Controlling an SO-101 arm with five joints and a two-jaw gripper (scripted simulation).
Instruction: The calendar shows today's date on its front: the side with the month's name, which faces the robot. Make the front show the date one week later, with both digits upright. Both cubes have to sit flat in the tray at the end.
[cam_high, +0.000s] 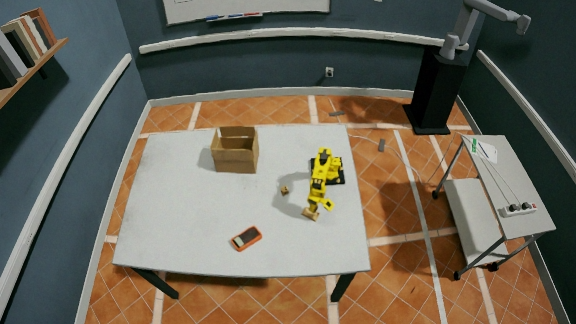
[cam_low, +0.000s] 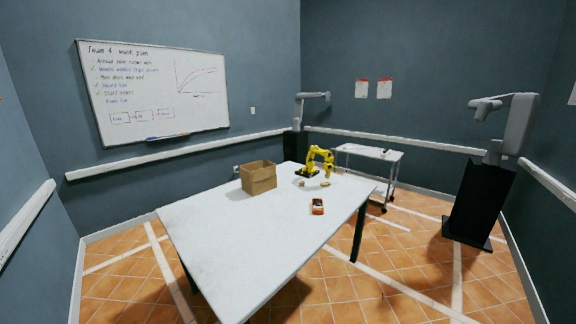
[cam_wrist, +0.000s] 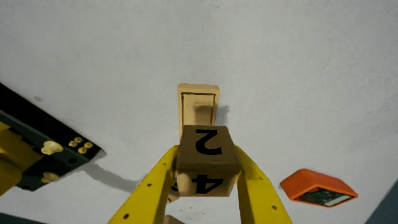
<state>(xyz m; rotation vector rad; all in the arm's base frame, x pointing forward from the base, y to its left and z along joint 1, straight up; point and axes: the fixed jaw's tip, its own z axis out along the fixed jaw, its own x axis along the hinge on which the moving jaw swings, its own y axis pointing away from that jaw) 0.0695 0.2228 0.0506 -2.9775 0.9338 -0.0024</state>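
Claw (cam_wrist: 206, 192) grips a cube (cam_wrist: 207, 160), its 2 face up and 4 face toward the camera; just beyond and below lies the tray (cam_wrist: 198, 102), long axis running straight away; second cube (cam_high: 284, 190) sits well apart.

A tan wooden cube (cam_wrist: 207, 159) bears black digits (2 and 4), between yellow gripper (cam_wrist: 206, 187) fingers; pale wooden tray (cam_wrist: 198, 102); orange-cased device (cam_wrist: 317, 188).

You see the cube (cam_wrist: 207, 160) in the hand (cam_wrist: 200, 200), just before the tray (cam_wrist: 198, 107) on the tabletop (cam_wrist: 275, 60); the phone (cam_wrist: 318, 188) lies right.
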